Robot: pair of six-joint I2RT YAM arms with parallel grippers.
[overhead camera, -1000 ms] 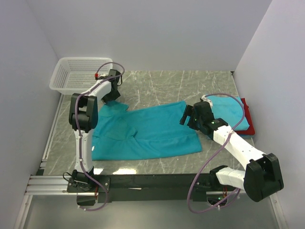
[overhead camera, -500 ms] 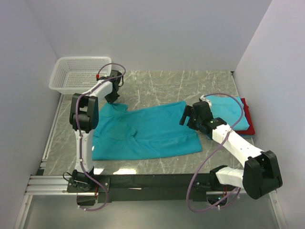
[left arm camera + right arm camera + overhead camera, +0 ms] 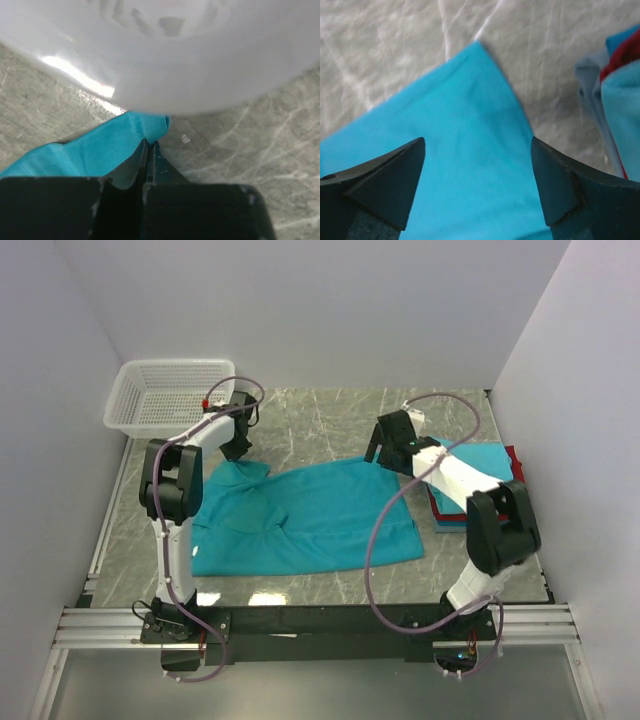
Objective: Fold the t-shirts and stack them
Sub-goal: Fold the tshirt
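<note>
The left tool (image 3: 150, 146) is clamped tight, its black fingers pinching a puckered corner of the teal soft-cloth short-sleeved t-shirt (image 3: 310, 515) at the shirt's far left end. That is almost where it was a second ago. The right tool (image 3: 477, 165) has its two dark wedge-shaped fingers spread wide with nothing between them, and it hangs above the shirt's far right corner. A second ago it sat lower along the shirt's right edge. Since then its arm has swung toward the far side and now lies across the stack of folded t-shirts (image 3: 497, 462). The teal shirt is spread nearly flat across the middle of the grey, marble-veined tabletop (image 3: 330, 420), smooth and matte, with a few soft creases toward its left half. The stack sits at the right edge of the tabletop, near the shirt's right hem but apart from it, showing a light blue top layer with red and darker blue edges beneath. A white plastic mesh rectangular basket (image 3: 165, 390) stands at the far left corner, near the left tool.
</note>
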